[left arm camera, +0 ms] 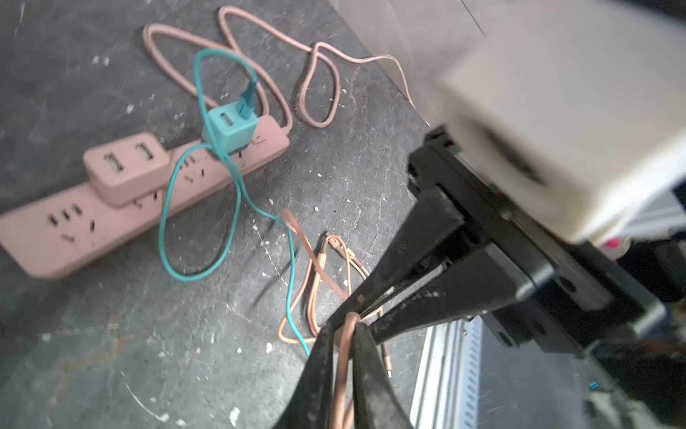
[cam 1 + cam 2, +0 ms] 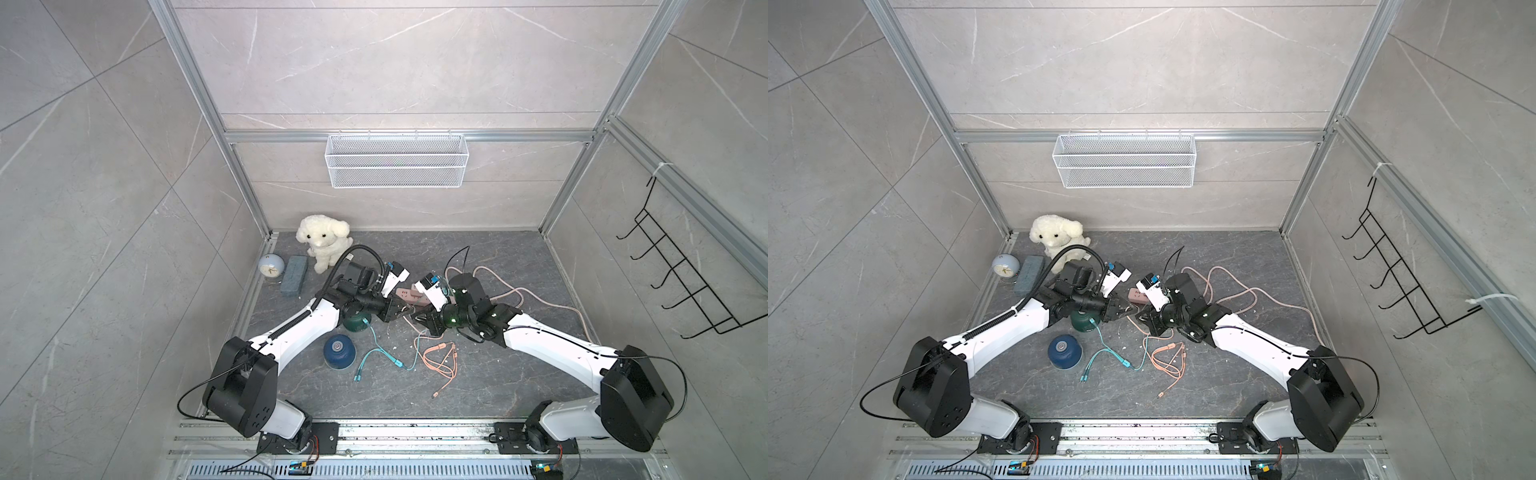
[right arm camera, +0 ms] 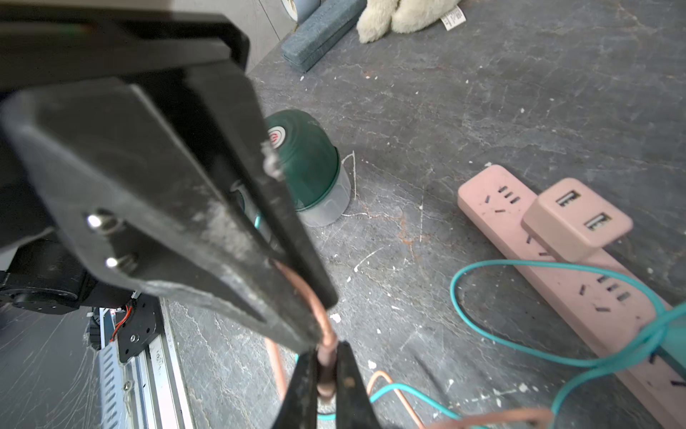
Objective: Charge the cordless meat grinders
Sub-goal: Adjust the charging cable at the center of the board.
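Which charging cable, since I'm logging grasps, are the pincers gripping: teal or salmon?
The salmon cable: left pincer and right pincer are both shut on it; the teal cable lies ungripped.

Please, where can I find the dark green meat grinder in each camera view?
Top view: the dark green grinder stands just beyond the dark blue grinder.
Top view: the dark green grinder is again just beyond the dark blue grinder.
Left wrist view: not in it.
Right wrist view: the dark green grinder stands upright, apart from the strip.
Shared landmark: the pink power strip.
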You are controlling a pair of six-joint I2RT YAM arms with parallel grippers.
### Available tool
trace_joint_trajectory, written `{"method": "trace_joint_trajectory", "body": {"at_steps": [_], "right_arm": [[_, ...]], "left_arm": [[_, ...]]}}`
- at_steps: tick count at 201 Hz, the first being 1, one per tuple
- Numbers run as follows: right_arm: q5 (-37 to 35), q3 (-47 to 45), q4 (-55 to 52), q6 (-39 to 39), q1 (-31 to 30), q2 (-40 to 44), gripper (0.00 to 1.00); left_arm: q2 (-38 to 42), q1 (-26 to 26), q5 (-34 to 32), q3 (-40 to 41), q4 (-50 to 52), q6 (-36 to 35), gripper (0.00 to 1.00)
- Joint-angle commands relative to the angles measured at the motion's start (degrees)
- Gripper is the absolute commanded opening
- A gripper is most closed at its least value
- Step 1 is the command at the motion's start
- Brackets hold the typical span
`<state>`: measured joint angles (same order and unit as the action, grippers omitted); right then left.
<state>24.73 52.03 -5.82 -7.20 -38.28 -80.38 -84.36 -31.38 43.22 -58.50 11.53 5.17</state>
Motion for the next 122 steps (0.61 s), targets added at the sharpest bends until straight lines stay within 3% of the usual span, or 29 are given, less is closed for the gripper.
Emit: {"method": "trace_joint_trajectory", "body": {"at_steps": [1,17,32,55,122], "right_arm": [[1.8,2.1,-0.7,1.3,-0.2,-0.3,0.0],[0.8,2.4,-1.1,1.5,-0.3,-0.3,0.0],[-0.1,3.1,-2.5,1.7,-0.3,-0.4,0.12],[-0.9,4.4,-5.4,2.5,-0.2,-0.7,0.2],[0.5,9.3,-14.5,5.4,1.4,-3.2,0.33]], "left_arm": [[-0.4,0.3,1.0,-2.6,-0.5,-0.1,0.0],[-0.4,0.2,1.5,-2.7,-0.1,-0.5,0.0],[-0.4,-0.2,1.5,-2.7,0.9,-2.1,0.0],[-0.4,-0.7,-0.4,-3.2,3.8,-4.8,0.0],[0.6,-2.5,-2.4,-3.4,6.3,-8.3,0.0]]}}
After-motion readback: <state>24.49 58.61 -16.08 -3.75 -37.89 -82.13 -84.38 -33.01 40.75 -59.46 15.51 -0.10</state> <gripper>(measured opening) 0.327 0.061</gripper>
